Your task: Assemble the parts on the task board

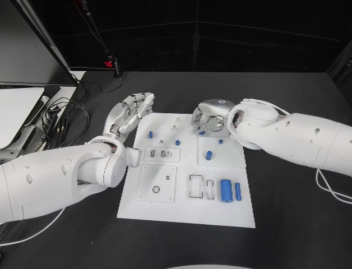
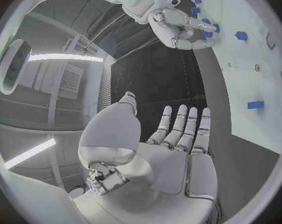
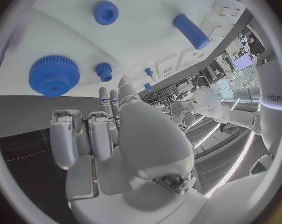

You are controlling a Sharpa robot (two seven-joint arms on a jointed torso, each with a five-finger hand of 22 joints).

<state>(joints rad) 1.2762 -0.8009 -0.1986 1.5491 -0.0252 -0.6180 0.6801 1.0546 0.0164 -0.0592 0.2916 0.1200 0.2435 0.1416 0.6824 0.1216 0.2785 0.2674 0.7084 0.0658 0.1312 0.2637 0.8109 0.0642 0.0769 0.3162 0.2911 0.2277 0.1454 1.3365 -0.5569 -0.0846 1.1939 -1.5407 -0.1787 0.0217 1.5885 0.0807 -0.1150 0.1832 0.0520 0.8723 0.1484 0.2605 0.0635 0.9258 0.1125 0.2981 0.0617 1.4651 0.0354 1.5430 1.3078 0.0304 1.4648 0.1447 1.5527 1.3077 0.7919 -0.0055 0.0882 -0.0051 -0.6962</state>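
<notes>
The white task board [image 1: 184, 208] lies mid-table with several blue parts on it. My left hand [image 1: 132, 115] is flat with its fingers straight and apart beside the board's far left corner, holding nothing; its palm [image 2: 178, 159] faces sideways toward my right hand. My right hand [image 1: 211, 117] hovers over the board's far edge with its fingers loosely bent and nothing in them. Below that hand [image 3: 110, 149] lie a large blue gear [image 3: 53, 74], a small gear [image 3: 103, 70], a round piece [image 3: 106, 11] and a blue cylinder [image 3: 192, 30]. Two blue cylinders [image 1: 227, 189] lie near the board's front right.
A pale flat device [image 1: 6, 112] and loose cables [image 1: 71, 112] lie at the table's left. A black stand with a red tip [image 1: 107, 61] rises at the back left. A white cable [image 1: 338, 193] trails under my right arm.
</notes>
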